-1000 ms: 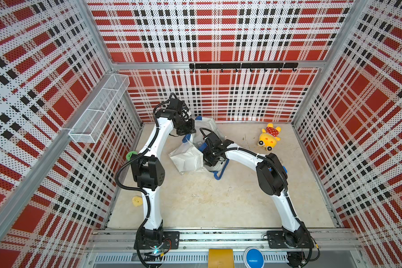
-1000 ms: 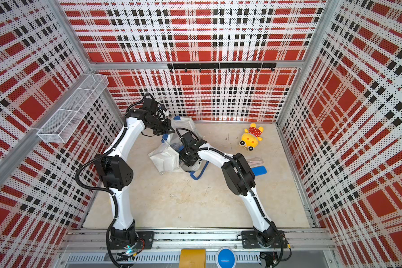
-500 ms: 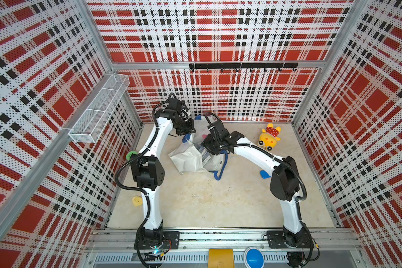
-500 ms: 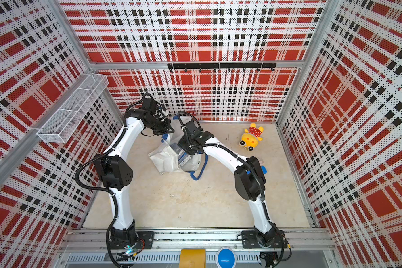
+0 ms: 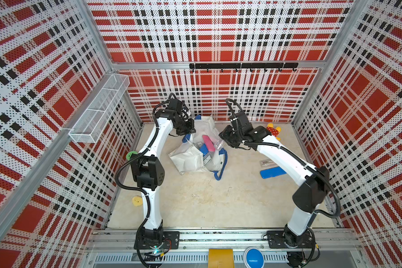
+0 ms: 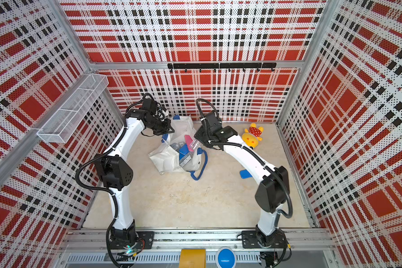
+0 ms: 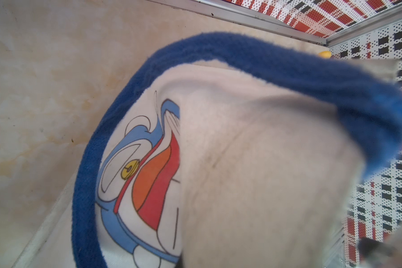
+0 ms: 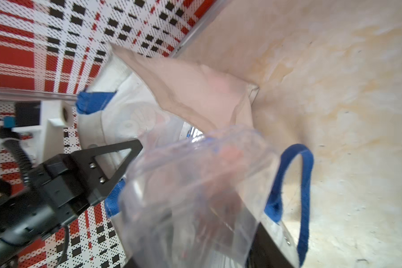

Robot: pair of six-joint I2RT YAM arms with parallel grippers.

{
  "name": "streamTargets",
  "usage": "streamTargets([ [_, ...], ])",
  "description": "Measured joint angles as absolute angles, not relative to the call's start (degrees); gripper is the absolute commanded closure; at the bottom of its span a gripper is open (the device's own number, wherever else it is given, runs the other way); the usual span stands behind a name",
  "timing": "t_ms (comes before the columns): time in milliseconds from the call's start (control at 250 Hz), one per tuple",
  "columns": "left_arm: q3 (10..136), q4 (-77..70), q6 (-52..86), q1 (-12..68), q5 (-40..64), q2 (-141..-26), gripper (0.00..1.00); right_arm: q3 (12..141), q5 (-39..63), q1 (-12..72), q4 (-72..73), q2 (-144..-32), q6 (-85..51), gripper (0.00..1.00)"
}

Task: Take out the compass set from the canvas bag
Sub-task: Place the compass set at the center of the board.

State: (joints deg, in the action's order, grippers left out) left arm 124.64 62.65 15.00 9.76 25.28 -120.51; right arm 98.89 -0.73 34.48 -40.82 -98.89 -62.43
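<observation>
The off-white canvas bag [image 5: 190, 157] with blue handles lies open at the back middle of the table, in both top views. My left gripper [image 5: 187, 133] is shut on its rim by a blue tab; in the left wrist view only cloth [image 7: 253, 174] and a blue handle [image 7: 265, 60] show. A pink case [image 5: 206, 140] and a blue case [image 5: 204, 148] lie in the bag's mouth. My right gripper [image 5: 224, 139] hangs above the bag's right edge, shut on a clear plastic case, the compass set [image 8: 190, 185]. The set is clear of the bag's mouth.
A yellow plush toy [image 5: 273, 132] sits at the back right. A clear case [image 5: 267, 163] and a blue case [image 5: 273, 172] lie by the right arm. A wire basket [image 5: 98, 113] hangs on the left wall. A small yellow piece [image 5: 137, 200] lies at the left edge.
My right gripper has risen out of the bag and moved back and to the right, with the clear case in it. The left gripper has held the bag's rim still.
</observation>
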Motion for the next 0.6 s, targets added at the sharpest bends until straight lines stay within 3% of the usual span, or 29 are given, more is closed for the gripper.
streamTargets([
  [308,125.5,62.5,15.2,9.5,24.4,-121.3,1.00,72.7,3.0,16.1,-45.4,-74.0,-57.7,0.76],
  [600,129.1,62.1,15.8,7.2,23.6,-124.9,1.00,53.6,10.2,2.2,-49.6,-66.9,-52.5,0.76],
])
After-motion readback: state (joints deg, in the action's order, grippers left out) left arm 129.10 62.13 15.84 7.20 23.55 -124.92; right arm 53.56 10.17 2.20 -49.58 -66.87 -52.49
